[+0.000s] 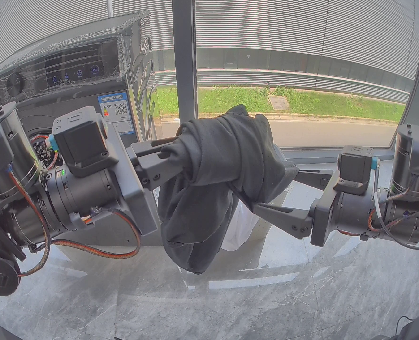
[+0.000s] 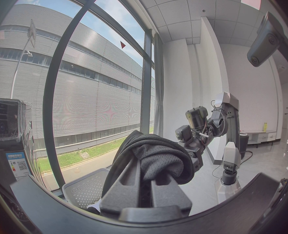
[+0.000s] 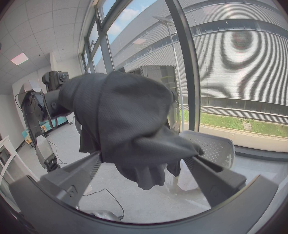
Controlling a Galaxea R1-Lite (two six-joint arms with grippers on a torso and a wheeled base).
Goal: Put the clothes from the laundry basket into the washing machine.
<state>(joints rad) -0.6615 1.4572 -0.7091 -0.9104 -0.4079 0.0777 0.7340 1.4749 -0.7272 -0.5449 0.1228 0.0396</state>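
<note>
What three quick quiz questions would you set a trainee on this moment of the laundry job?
1. True or false: the left gripper is clamped on the dark garment.
2. Pick one. The right gripper is: A) open, its fingers spread at the garment's side; B) shut tight on the garment; C) shut on nothing, far from the garment.
3. Fill the gap: in the head view, the washing machine stands on the robot's ____ side.

Key: 1 true; 2 A; 3 left.
</note>
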